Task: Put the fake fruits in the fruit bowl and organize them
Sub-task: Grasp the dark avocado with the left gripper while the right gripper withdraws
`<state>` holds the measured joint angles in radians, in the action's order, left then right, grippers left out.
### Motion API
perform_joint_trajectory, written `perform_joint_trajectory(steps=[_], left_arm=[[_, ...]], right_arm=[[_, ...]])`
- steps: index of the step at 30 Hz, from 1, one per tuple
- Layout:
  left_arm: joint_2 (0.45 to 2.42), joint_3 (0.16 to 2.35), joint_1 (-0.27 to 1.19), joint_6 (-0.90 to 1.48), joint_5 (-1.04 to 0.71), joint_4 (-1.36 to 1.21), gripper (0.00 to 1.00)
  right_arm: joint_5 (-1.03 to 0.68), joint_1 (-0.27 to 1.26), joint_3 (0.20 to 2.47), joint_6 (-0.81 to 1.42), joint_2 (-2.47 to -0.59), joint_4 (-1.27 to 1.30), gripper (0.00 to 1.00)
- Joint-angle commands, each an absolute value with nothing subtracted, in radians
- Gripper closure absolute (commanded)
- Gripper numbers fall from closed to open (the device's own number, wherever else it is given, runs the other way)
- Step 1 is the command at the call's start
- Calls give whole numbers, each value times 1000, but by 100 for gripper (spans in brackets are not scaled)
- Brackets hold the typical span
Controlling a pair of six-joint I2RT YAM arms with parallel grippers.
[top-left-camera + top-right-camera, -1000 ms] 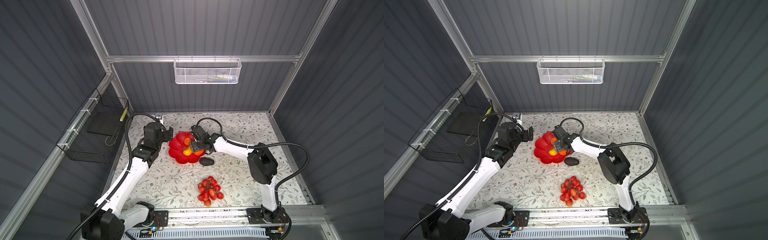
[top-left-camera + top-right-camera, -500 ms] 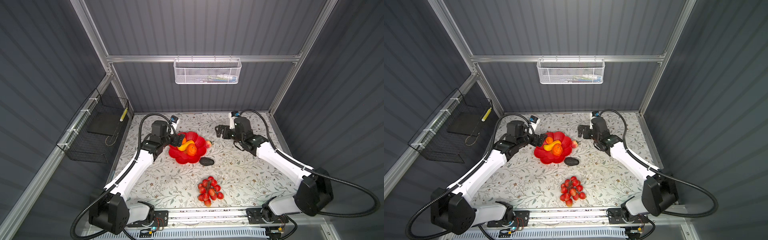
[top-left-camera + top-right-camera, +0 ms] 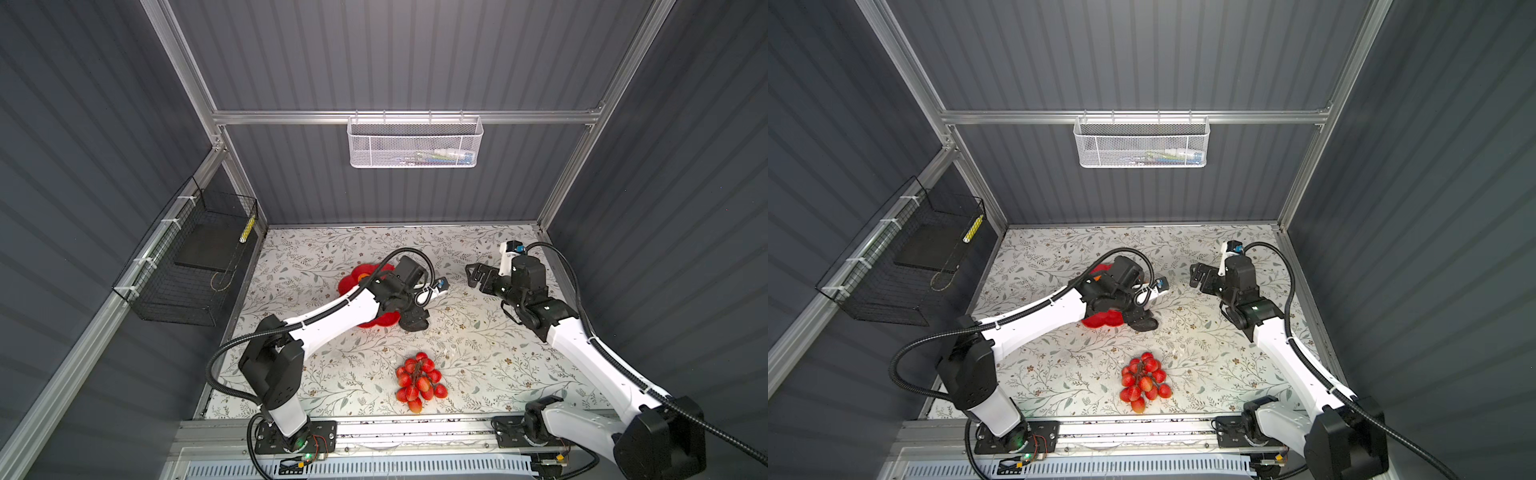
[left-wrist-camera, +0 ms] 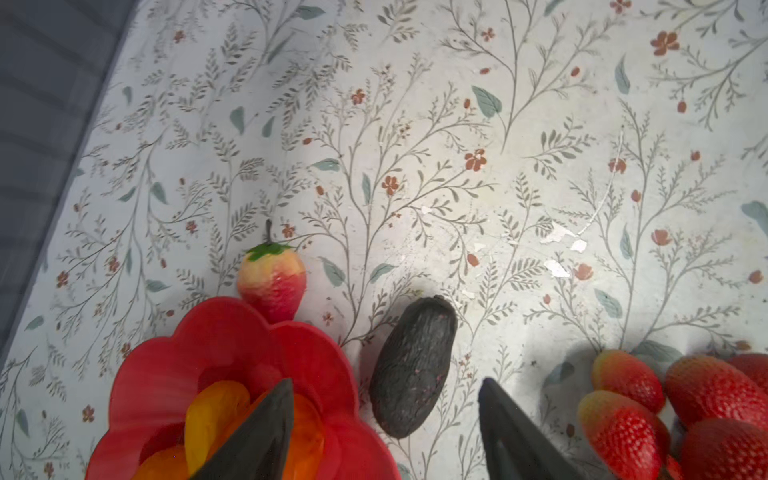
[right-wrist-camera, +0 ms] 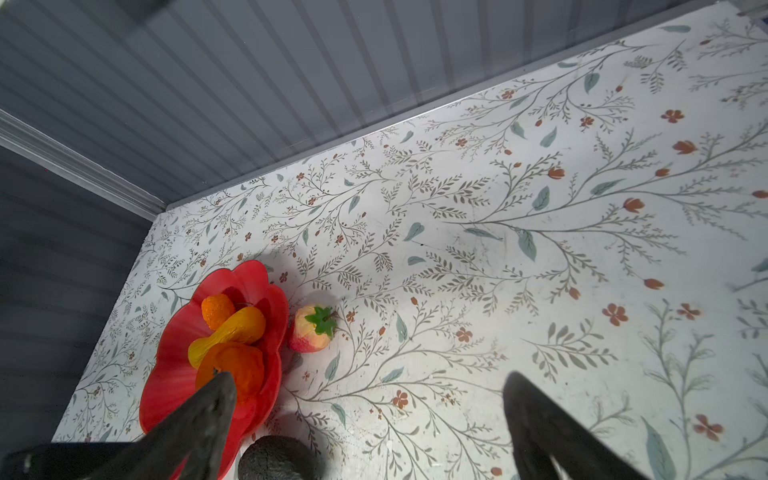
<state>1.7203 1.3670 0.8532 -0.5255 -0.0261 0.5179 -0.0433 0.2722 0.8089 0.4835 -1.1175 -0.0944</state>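
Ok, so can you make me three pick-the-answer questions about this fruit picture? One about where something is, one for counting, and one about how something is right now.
1. Where is the strawberry?
A) inside the red bowl
B) on the table beside the bowl
C) held up in the air

2. How many fruits lie in the bowl?
A) one
B) three
C) six

3. How is the right end effector?
A) open, with nothing in it
B) shut tight
C) squeezing a fruit

Answers:
1 B: it lies on the flowered table by the bowl's rim.
2 B: one orange, a second orange and a yellow gourd.
3 A: its fingers stand wide apart over bare table.
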Motion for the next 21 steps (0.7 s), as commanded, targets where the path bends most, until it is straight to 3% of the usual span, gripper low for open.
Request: perform_joint_trajectory(steps=[1, 21], left_arm=[[1769, 1405, 871, -628, 8, 609, 32], [2027, 1522, 907, -613, 66, 675, 39]], right_arm=[[-86, 248, 777, 500, -1082, -82, 1], [-159, 178, 729, 526, -1052, -64, 1]])
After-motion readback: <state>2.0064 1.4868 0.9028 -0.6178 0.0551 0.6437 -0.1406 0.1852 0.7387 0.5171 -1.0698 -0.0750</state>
